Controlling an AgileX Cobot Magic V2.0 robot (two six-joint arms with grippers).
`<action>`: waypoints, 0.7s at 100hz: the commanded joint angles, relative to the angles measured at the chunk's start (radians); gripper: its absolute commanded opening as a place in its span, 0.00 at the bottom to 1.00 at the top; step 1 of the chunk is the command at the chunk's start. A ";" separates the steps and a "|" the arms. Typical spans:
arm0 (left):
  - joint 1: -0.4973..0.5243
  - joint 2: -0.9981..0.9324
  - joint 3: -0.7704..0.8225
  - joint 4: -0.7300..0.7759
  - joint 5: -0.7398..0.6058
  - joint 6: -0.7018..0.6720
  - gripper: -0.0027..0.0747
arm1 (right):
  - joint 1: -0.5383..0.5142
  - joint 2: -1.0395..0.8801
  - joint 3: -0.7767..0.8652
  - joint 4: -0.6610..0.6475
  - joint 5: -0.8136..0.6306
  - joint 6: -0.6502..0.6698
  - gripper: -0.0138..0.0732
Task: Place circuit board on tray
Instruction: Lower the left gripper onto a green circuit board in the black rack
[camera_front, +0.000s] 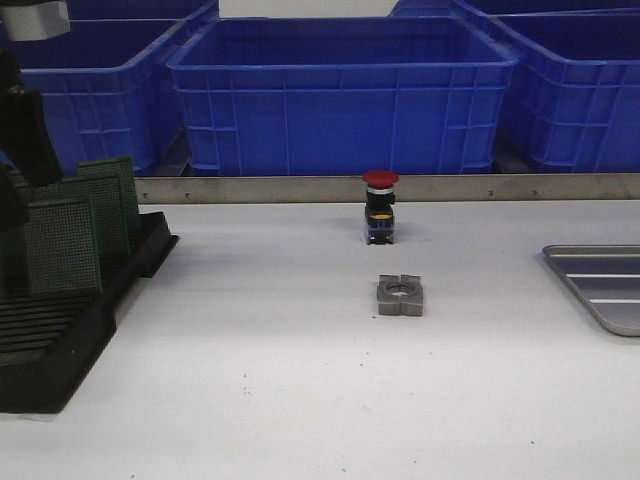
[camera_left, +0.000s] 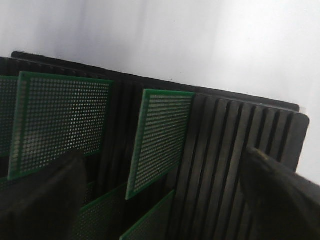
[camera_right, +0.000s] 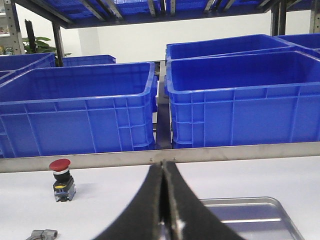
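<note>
The front camera looks low and forward across the worktop (camera_front: 300, 400) toward blue crates (camera_front: 340, 95). The left wrist camera sits close above the black rack (camera_left: 225, 140), facing down. The right wrist camera faces the crates over the tray (camera_right: 250, 215), sharing the red button (camera_front: 380, 207) with the front view.

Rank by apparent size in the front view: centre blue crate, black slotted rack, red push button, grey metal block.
1. centre blue crate
2. black slotted rack, cut off by the frame edge
3. red push button and grey metal block: look alike in size, and the block is nearer the camera, so unranked.
</note>
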 joint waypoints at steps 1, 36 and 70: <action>-0.003 -0.017 -0.029 -0.041 -0.015 0.001 0.80 | 0.003 -0.017 0.004 0.000 -0.081 -0.005 0.08; -0.003 0.014 -0.029 -0.075 -0.013 0.001 0.73 | 0.003 -0.017 0.004 0.000 -0.081 -0.005 0.08; -0.003 0.014 -0.029 -0.077 -0.013 0.001 0.04 | 0.003 -0.017 0.004 0.000 -0.081 -0.005 0.08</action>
